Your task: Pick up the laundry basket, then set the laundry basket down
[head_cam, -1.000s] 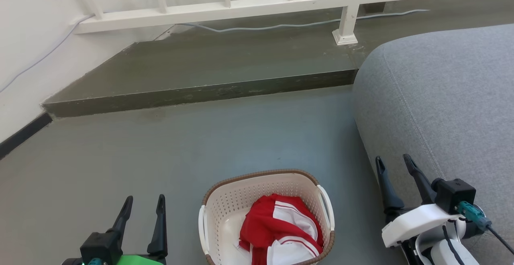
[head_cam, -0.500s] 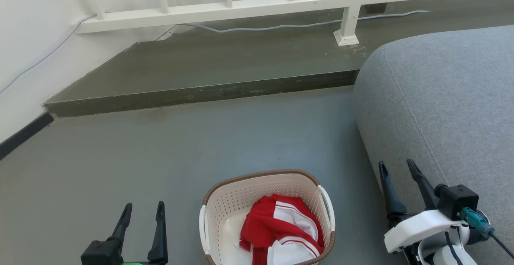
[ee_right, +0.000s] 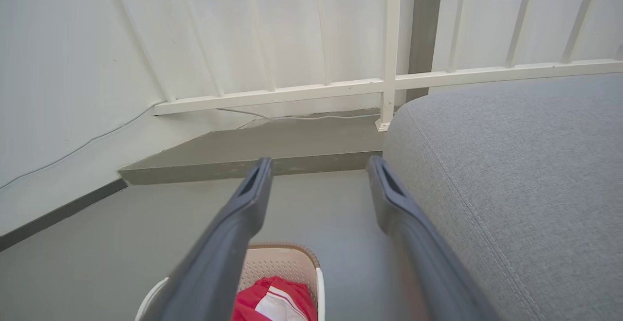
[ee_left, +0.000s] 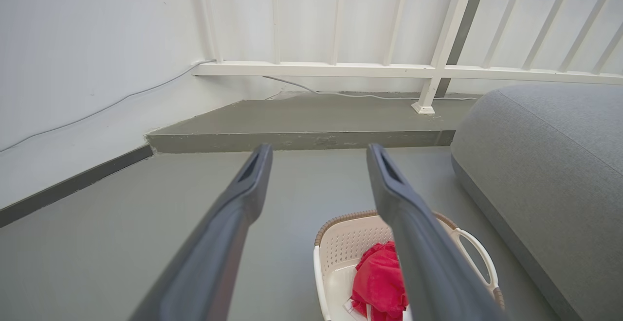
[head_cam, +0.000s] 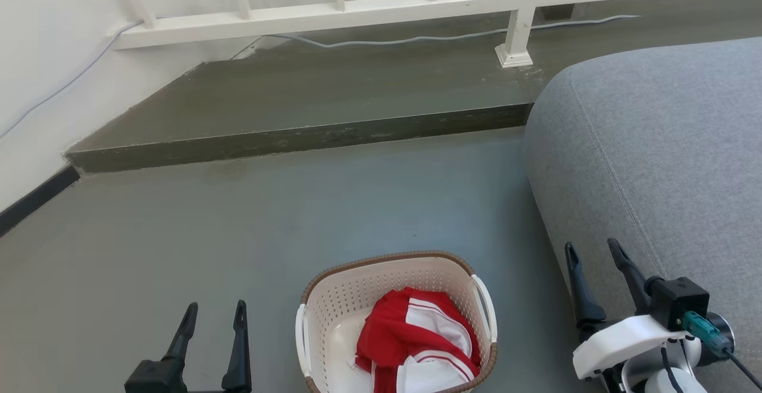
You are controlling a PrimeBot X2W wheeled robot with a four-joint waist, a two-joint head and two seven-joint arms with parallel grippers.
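The cream perforated laundry basket (head_cam: 345,303), brown-rimmed with white loop handles, stands upright on the floor (head_cam: 238,232). Red-and-white clothing (head_cam: 411,339) lies inside.

Dark tapered jaws, white wrist shell (head_cam: 619,336), teal cable plug (head_cam: 698,323)

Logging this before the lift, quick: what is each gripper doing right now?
Left gripper: open, holding nothing.
Right gripper: open, holding nothing.

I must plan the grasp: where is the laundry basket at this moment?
In the head view the laundry basket stands on the grey floor at bottom centre, between the left pincer and the right pincer, with the grey sofa to its right.
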